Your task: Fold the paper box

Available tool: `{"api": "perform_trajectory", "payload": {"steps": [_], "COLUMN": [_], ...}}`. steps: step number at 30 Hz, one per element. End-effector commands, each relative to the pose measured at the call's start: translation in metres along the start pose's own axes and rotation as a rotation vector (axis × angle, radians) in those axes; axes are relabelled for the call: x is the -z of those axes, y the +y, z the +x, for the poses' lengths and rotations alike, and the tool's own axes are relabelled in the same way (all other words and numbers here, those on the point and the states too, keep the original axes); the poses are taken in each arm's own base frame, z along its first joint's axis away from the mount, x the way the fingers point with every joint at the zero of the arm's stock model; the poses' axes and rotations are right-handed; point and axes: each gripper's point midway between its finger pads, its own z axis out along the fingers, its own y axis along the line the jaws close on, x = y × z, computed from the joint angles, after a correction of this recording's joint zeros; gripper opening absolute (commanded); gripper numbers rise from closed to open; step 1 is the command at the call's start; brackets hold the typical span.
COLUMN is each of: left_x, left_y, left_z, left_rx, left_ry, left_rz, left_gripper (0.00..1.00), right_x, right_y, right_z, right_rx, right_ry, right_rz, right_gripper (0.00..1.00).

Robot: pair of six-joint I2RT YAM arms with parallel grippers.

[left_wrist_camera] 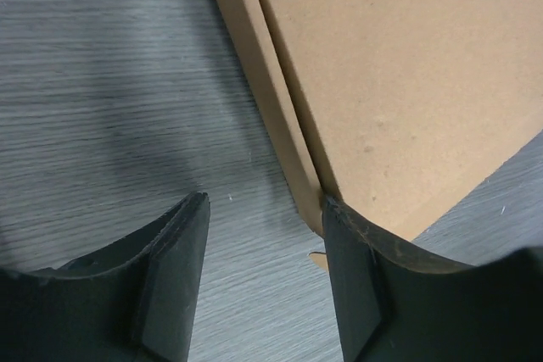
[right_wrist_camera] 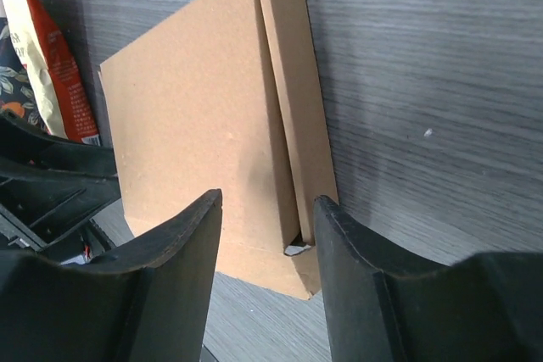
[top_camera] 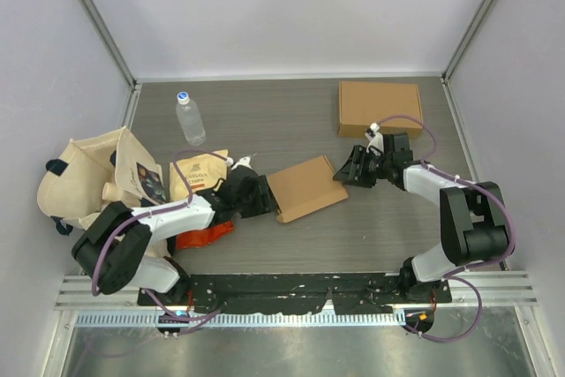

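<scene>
Grey wood-grain counter [top_camera: 291,121] fills the walled cell, and the flat brown cardboard box [top_camera: 306,188] lies near its middle, skewed, between the two arms. The left hand [left_wrist_camera: 263,203] sits low at the box's left end with its fingers spread and pinching nothing; one finger is just beside the narrow side wall, and I cannot tell whether it touches. The right hand [right_wrist_camera: 268,201] faces the box's right end, also spread and gripping nothing, with a box corner in the gap ahead of it. The lid looks to be down and the side walls up, so the fold seems close to finished. The right wrist view shows a small slit at one corner where a flap may not be fully tucked. The next move probably calls for pressing that corner in while the other hand braces the far end so the light box does not slide. Close behind the left hand lie a tan paper pouch [top_camera: 199,174] and a red packet [top_camera: 205,236], which crowd that arm. A cream cloth tote bag [top_camera: 84,178], a clear plastic bottle with a blue cap [top_camera: 189,118] and a second brown cardboard box [top_camera: 380,108] lie well apart.
</scene>
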Motion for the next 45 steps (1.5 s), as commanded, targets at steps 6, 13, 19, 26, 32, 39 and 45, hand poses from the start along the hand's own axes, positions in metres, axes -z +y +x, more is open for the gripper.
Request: {"api": "perform_trajectory", "payload": {"steps": [6, 13, 19, 26, 32, 39, 45], "left_x": [-0.005, 0.028, 0.034, 0.043, 0.056, 0.056, 0.02], "left_y": [-0.022, -0.033, -0.053, -0.037, 0.009, -0.026, -0.036], "left_z": [-0.009, -0.026, -0.032, -0.043, -0.035, -0.043, -0.04], "left_rx": [0.042, 0.027, 0.092, 0.134, 0.027, 0.043, 0.064], "left_ry": [-0.033, -0.122, -0.097, -0.188, -0.154, -0.17, -0.132], "left_rz": [0.104, 0.168, 0.219, 0.166, -0.074, 0.087, 0.109], "left_gripper": [0.5, 0.68, 0.84, 0.81, 0.79, 0.86, 0.81], "right_x": [-0.007, -0.007, -0.004, 0.006, 0.027, 0.016, 0.003], "right_y": [0.006, 0.0, -0.001, 0.012, 0.03, 0.027, 0.013], "right_z": [0.013, 0.03, 0.037, 0.025, 0.0, 0.002, 0.011], "right_rx": [-0.015, -0.056, -0.061, -0.031, 0.03, 0.029, 0.016], "right_ry": [-0.016, -0.013, -0.026, -0.049, -0.137, -0.078, -0.037], "right_rz": [-0.099, -0.106, -0.106, -0.124, -0.104, -0.123, -0.108], "right_gripper": [0.33, 0.34, 0.32, 0.35, 0.42, 0.5, 0.5]}}
